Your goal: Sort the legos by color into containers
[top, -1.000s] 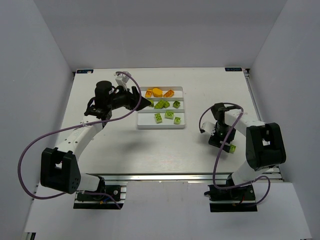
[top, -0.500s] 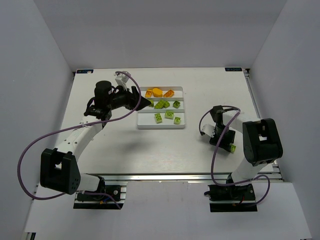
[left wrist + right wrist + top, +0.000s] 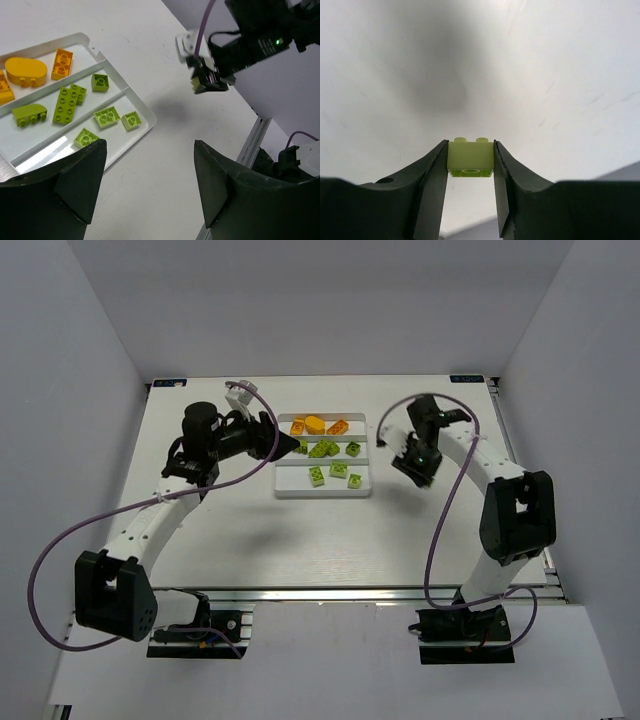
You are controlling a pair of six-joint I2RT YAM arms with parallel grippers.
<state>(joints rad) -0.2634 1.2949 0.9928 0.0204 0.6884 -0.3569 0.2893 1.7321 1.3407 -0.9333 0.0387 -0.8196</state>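
The white tray [image 3: 322, 494] has three long compartments. Orange bricks [image 3: 315, 424] lie in the far one, green bricks [image 3: 325, 448] in the middle one, and lime bricks [image 3: 338, 472] in the near one. My right gripper [image 3: 412, 468] hangs above the table, to the right of the tray. In the right wrist view it [image 3: 470, 150] is shut on a small lime brick [image 3: 470, 157]. My left gripper [image 3: 290, 445] hovers at the tray's left end, and its jaws [image 3: 150, 145] stand wide apart with nothing between them. The tray [image 3: 145, 122] and the held lime brick [image 3: 197, 80] also show in the left wrist view.
The white table [image 3: 250, 530] is walled by grey panels on three sides. A metal rail [image 3: 350, 592] runs along its near edge, with both arm bases below it. Purple cables loop beside each arm.
My right gripper has risen from the table at the front right and moved back and left toward the tray with the lime brick. The left arm has barely shifted.
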